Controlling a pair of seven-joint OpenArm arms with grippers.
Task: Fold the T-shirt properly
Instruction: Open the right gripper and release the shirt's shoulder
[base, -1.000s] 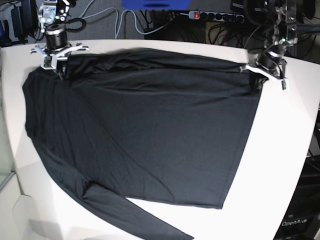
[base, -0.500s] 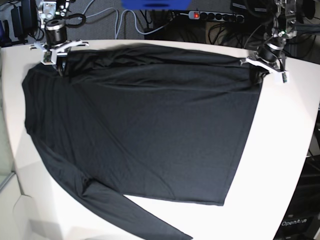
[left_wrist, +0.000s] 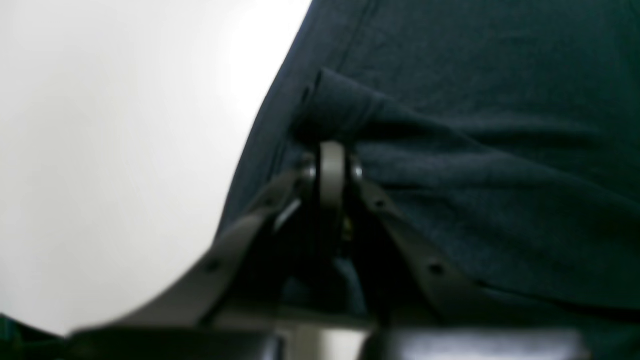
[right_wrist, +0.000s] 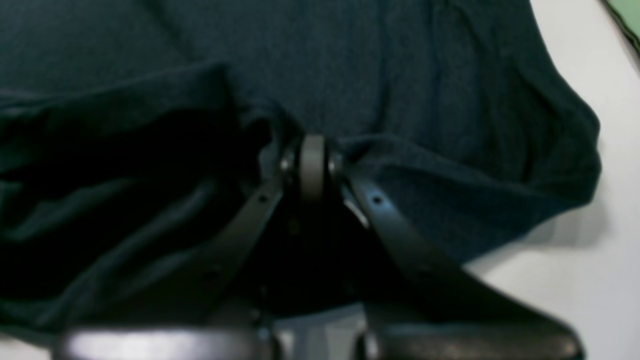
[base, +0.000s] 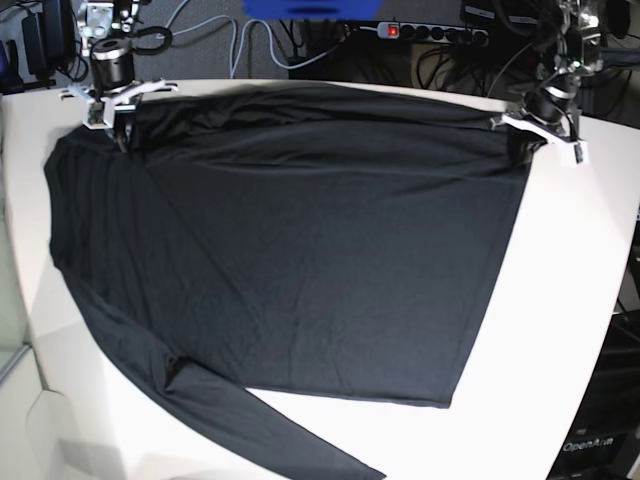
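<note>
The black T-shirt (base: 300, 250) lies spread across the white table (base: 580, 300). The left gripper (base: 522, 148) and right gripper (base: 118, 134) each clamp 1 far corner of its folded far edge.

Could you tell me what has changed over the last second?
Both grippers, left and right, stayed shut on the far edge of the shirt and moved only slightly. The sleeve near the front edge stayed put.
</note>
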